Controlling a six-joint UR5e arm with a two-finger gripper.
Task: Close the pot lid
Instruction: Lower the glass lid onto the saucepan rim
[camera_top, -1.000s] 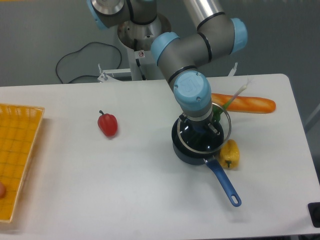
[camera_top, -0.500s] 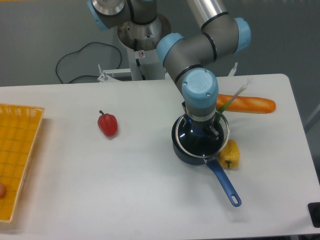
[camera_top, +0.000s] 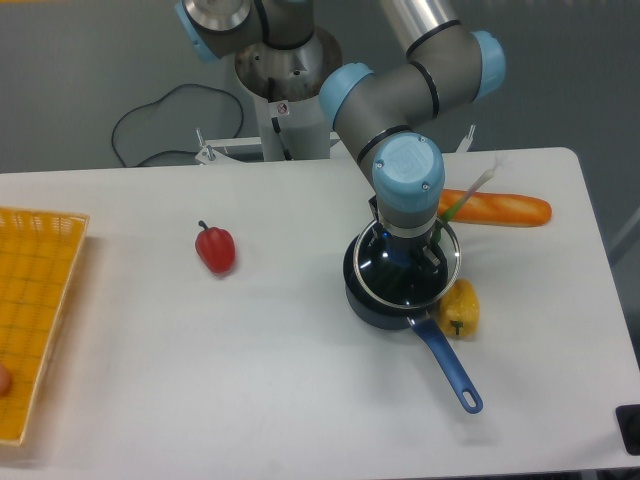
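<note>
The dark pot (camera_top: 375, 300) stands right of the table's centre, its long blue handle (camera_top: 447, 364) pointing toward the front right. The clear glass pot lid (camera_top: 400, 285) with a thin metal rim hovers over it, shifted slightly right of the pot's rim. My gripper (camera_top: 405, 250) reaches straight down onto the lid's middle and seems shut on the blue knob, which my wrist mostly hides. I cannot tell whether the lid touches the pot.
A yellow pepper (camera_top: 461, 307) sits against the pot's right side. A long orange bread loaf lies behind it. A red pepper (camera_top: 216, 248) rests to the left. A yellow basket (camera_top: 35, 290) occupies the far left edge.
My wrist has tilted by a small amount, while the lid has stayed nearly in place over the pot. The pot and the vegetables have stayed put.
</note>
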